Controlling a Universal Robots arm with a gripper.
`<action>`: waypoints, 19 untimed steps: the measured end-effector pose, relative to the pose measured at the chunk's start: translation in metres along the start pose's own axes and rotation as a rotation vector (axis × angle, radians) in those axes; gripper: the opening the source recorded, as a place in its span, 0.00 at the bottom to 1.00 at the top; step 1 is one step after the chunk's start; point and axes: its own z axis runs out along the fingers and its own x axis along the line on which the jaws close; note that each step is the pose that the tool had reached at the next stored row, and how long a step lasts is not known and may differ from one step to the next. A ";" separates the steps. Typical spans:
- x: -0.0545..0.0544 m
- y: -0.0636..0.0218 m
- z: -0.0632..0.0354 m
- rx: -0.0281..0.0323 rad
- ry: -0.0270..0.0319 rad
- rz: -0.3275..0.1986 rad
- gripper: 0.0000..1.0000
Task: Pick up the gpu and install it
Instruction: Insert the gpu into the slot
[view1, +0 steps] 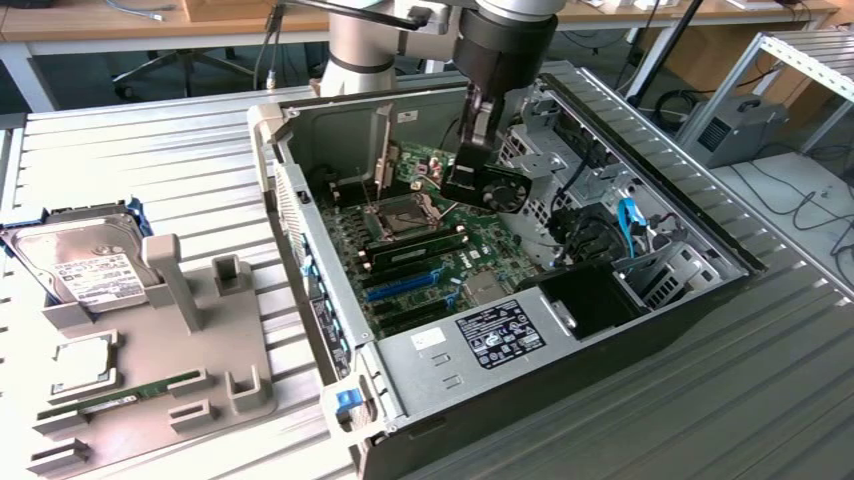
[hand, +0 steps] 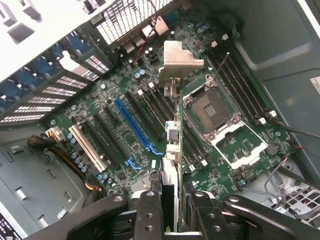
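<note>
Exterior view: the gpu (view1: 505, 190) is seen held over the motherboard (view1: 447, 245) inside the open case (view1: 641, 300), its black fan turned toward the exterior view's right. The card is pinched from above by the gripper (view1: 470, 182). In the wrist view the gpu (hand: 179, 125) is seen edge-on between the fingers (hand: 150, 210), with its silver bracket (hand: 180, 60) farthest from them, between the blue slot (hand: 132, 125) and the CPU socket (hand: 212, 112). A hard drive (view1: 87, 265) and a memory stick (view1: 120, 395) are seen on a grey tray (view1: 227, 370) beside the case.

Grey tray (view1: 200, 345) holds a hard drive (view1: 80, 262) — and a memory stick (view1: 120, 397).
</note>
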 end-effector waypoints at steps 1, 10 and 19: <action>0.000 0.0000 0.0000 -0.0001 0.0001 -0.003 0.26; 0.000 0.0000 0.0000 -0.0008 0.0003 -0.035 0.26; 0.000 0.0000 0.0001 -0.0016 0.0004 -0.070 0.26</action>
